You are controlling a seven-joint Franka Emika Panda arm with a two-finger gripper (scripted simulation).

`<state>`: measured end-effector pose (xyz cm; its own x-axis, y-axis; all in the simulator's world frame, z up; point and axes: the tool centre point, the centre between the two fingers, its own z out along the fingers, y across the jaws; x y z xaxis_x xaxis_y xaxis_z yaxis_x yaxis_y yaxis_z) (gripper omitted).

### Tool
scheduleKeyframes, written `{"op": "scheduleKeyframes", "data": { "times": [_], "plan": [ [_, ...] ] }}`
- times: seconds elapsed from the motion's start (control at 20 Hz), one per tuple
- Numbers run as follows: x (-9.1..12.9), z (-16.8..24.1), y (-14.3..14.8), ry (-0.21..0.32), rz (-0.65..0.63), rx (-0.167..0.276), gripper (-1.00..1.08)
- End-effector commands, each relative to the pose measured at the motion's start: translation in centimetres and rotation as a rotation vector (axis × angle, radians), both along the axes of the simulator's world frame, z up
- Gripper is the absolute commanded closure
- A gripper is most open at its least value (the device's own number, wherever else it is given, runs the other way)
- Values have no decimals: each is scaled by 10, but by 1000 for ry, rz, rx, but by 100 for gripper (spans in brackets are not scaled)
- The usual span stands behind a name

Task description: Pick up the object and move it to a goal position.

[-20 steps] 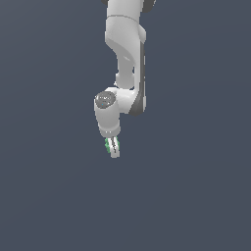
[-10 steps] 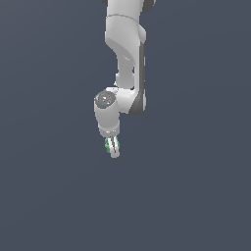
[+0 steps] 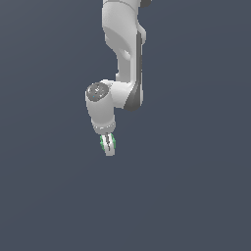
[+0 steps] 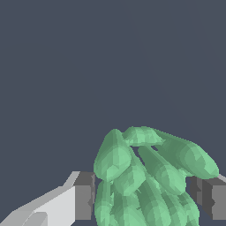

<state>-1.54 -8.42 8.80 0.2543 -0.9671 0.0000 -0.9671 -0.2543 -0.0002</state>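
arm: white Franka Panda arm [image 3: 122, 54], dark grey seam down the link side, enters from top of exterior view, bends at a round elbow joint toward exterior view's left, wrist pointing down.
backdrop: flat dark slate-blue backdrop [image 3: 49, 196], uniform in both views; no surface edge visible.
gripper: white 2-finger gripper with dark grey pads [image 3: 108, 145], hangs at the arm's lowest end, slightly left of centre in exterior view, tilted a little toward exterior view's right.
left pad: dark grey pad on white finger [image 4: 84, 196], touching the green mass on one flank in wrist view.
object: bright green lumpy knobbly piece made of many elongated rounded lobes [image 4: 150, 176]; sits between the 2 pads, lobes bulging out past the fingertips.
right pad: dark grey pad [image 4: 211, 196], pressed against the opposite flank of the green piece.
object in exterior view: thin green slivers [image 3: 103, 143] on both edges of the fingers, much smaller than the gripper.
tool state: fingers clamped onto the green piece, contact on both sides.
object location: held in the gripper, up in the air, nothing beneath it in either view.
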Motion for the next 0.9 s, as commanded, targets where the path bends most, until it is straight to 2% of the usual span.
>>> {"op": "scheduleKeyframes", "data": {
  "times": [0.0, 0.85],
  "plan": [
    [5, 18, -8, -1, -1, -1, 108],
    [48, 168, -75, 0, -1, -2, 108]
  ]
}}
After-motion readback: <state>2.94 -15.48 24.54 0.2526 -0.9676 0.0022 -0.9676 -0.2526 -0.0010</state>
